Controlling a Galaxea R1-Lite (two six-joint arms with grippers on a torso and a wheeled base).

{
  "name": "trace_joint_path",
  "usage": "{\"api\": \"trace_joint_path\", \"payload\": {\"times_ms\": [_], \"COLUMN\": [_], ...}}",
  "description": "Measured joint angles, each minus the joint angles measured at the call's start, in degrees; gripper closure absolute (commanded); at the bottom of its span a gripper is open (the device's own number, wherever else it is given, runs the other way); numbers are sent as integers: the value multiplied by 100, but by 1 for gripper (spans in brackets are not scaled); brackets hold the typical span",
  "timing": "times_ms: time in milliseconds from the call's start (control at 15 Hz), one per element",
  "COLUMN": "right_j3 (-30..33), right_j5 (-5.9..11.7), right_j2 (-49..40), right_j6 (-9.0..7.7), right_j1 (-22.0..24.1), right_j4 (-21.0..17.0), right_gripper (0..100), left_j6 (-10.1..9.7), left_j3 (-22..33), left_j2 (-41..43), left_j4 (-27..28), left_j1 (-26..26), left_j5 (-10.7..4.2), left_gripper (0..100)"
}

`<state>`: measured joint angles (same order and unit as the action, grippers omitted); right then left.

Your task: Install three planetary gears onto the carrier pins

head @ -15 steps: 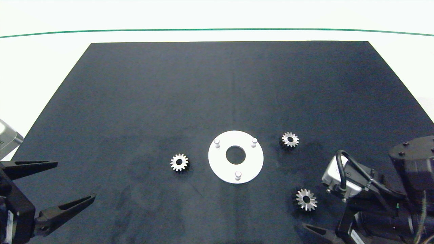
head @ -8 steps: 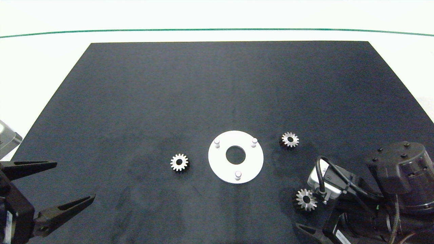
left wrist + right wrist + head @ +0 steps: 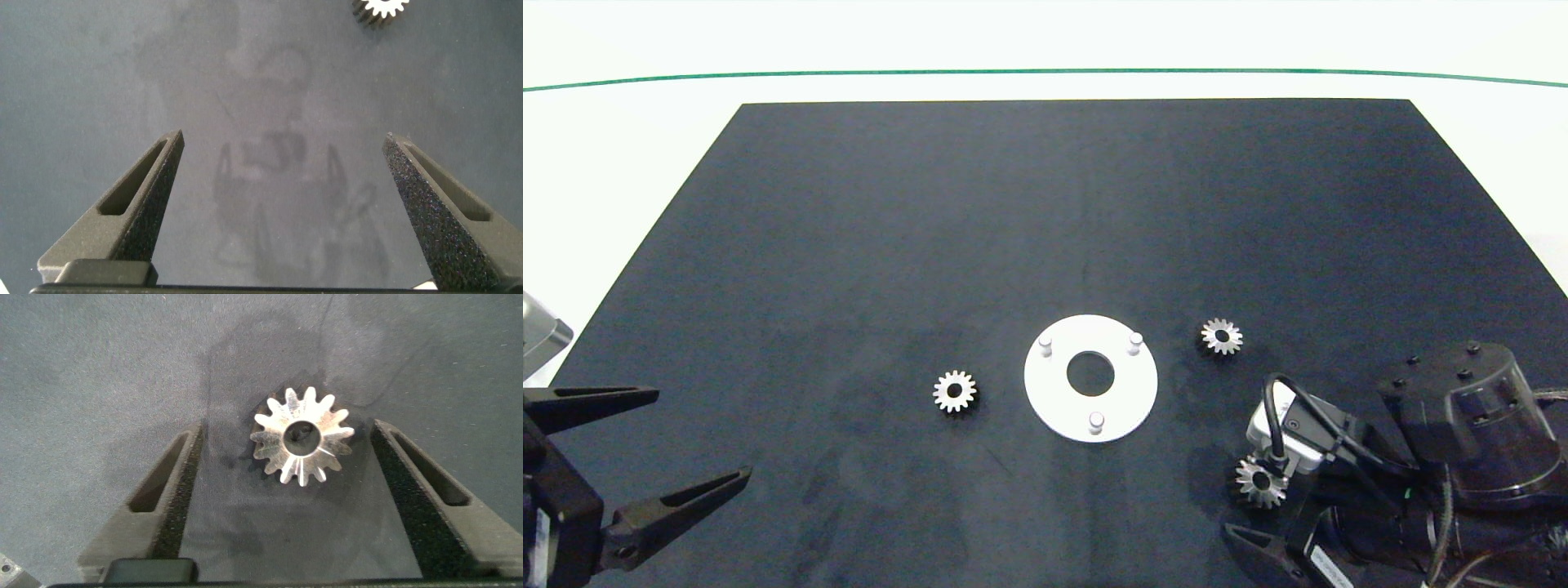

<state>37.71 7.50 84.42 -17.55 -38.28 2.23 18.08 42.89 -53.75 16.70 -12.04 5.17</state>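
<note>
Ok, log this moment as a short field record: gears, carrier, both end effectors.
gears on pins: none
carrier disc: flat on the black mat, three pins bare
left gear: on the mat, left of the disc
far right gear: on the mat, right of the disc
near right gear: on the mat, between the open fingers, untouched
right end effector: open, straddling that gear
left end effector: open, parked at the mat's near left

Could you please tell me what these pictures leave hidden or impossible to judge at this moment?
- Head view: the right gripper is hidden under its own wrist camera and arm, which also overlap the nearest planetary gear.
- Right wrist view: whether the open fingers touch the mat cannot be judged.
- Left wrist view: one gear is cut off by the edge.
</note>
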Motion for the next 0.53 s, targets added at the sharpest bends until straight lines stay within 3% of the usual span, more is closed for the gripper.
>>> {"api": "trace_joint_path", "payload": {"times_ms": [533], "right_j3": [11], "right_j5": [10], "right_j2": [113], "right_j6": [37], "right_j1": [7], "right_j4": [212], "right_gripper": [38], "left_j6": [7], "left_j3": [16], "left_j2": [39], "left_j4": [0], "left_j1": [9], "left_j5": [0], "left_gripper": [0]}}
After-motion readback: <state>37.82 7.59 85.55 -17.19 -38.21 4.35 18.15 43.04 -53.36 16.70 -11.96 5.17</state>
